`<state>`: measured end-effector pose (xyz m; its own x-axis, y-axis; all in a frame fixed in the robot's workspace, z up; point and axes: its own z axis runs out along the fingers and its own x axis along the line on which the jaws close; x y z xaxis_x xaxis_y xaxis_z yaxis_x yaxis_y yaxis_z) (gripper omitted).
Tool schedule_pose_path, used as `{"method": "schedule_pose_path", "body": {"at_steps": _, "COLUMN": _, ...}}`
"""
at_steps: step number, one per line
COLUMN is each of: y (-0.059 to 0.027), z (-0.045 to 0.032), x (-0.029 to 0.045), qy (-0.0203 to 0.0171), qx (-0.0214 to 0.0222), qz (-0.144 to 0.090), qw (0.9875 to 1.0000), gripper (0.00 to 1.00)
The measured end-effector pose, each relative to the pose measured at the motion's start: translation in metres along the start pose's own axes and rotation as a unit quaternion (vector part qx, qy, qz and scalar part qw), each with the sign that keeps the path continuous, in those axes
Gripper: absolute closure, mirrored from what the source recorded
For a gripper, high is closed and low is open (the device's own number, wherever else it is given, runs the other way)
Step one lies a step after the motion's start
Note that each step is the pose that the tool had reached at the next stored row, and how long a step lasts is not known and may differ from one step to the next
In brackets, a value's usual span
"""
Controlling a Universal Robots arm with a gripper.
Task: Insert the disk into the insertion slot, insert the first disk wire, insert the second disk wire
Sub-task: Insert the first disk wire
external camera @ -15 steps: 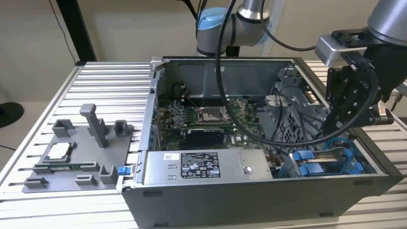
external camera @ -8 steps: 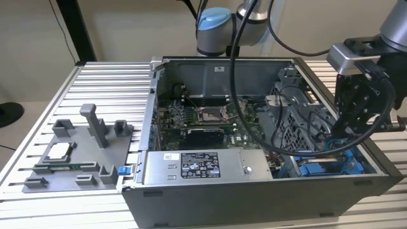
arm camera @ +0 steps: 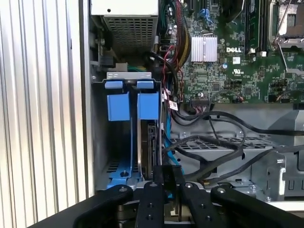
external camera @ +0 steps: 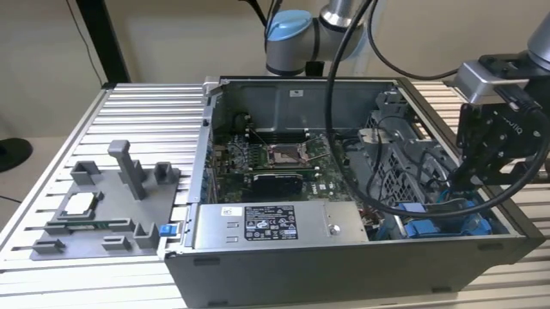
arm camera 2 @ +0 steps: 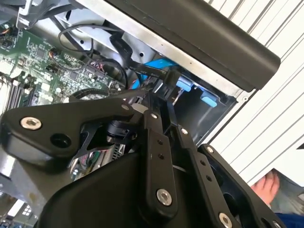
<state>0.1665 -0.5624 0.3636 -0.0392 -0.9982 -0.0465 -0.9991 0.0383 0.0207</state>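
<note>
First wrist view: hand (arm camera: 166, 171) near disk (arm camera: 151, 142)

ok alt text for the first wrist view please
The gripper is at the near end of the disk, which stands on edge in the blue-railed insertion slot. Black cables and a green motherboard lie beside the bay.

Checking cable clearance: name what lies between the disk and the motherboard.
In the first wrist view, black cables run between the disk and the motherboard.
</note>
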Motion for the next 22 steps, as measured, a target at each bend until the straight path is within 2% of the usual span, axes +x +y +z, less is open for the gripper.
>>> {"method": "schedule_pose_path", "body": {"at_steps": 1, "y": -0.0012, "z": 0.0005, "x": 0.0005, "qy": 0.0001, "qx": -0.0033, "qz": 0.0, "qw": 1.0, "gripper": 1.0}}
{"method": "schedule_pose_path", "body": {"at_steps": 3, "y": -0.0016, "z": 0.0032, "x": 0.001, "qy": 0.0, "qx": -0.0052, "qz": 0.001, "qw": 1.0, "gripper": 1.0}}
{"method": "schedule_pose_path", "body": {"at_steps": 9, "y": -0.002, "z": 0.012, "x": 0.0028, "qy": 0.0001, "qx": -0.0051, "qz": 0.004, "qw": 1.0, "gripper": 1.0}}
{"method": "schedule_pose_path", "body": {"at_steps": 16, "y": -0.0022, "z": 0.0154, "x": 0.0081, "qy": 0.0, "qx": -0.0053, "qz": 0.006, "qw": 1.0, "gripper": 1.0}}
{"method": "schedule_pose_path", "body": {"at_steps": 22, "y": 0.0007, "z": 0.0181, "x": 0.0089, "qy": 0.0, "qx": -0.0053, "qz": 0.007, "qw": 1.0, "gripper": 1.0}}
